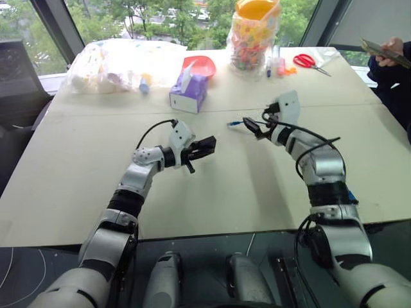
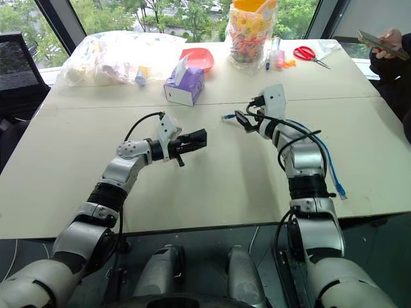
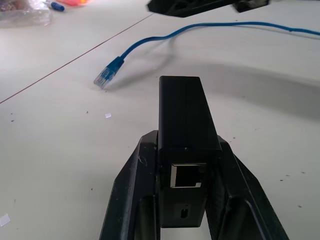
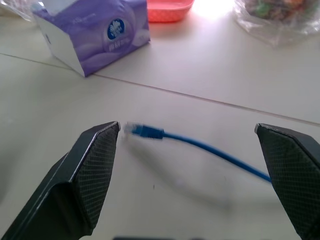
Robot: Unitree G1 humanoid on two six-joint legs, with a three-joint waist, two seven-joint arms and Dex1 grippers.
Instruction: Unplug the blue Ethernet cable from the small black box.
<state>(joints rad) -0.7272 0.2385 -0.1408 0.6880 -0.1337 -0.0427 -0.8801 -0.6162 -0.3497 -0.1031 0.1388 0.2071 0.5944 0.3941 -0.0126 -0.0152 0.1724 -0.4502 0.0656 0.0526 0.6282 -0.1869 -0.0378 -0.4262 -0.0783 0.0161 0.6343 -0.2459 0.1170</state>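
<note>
Blue Ethernet cable (image 3: 150,40) lies unplugged; small black box (image 3: 186,130) sits between left end effector (image 3: 185,200) fingers.

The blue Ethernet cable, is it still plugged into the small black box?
No, the blue Ethernet cable lies loose on the table while the small black box shows an empty port.

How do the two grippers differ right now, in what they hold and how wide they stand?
The left gripper is closed on the small black box, its port empty; the right gripper holds nothing. The left's fingers sit narrow against the box; the right's stand wide apart, with the blue cable lying loose on the table beyond them. Both hang above the table.
</note>
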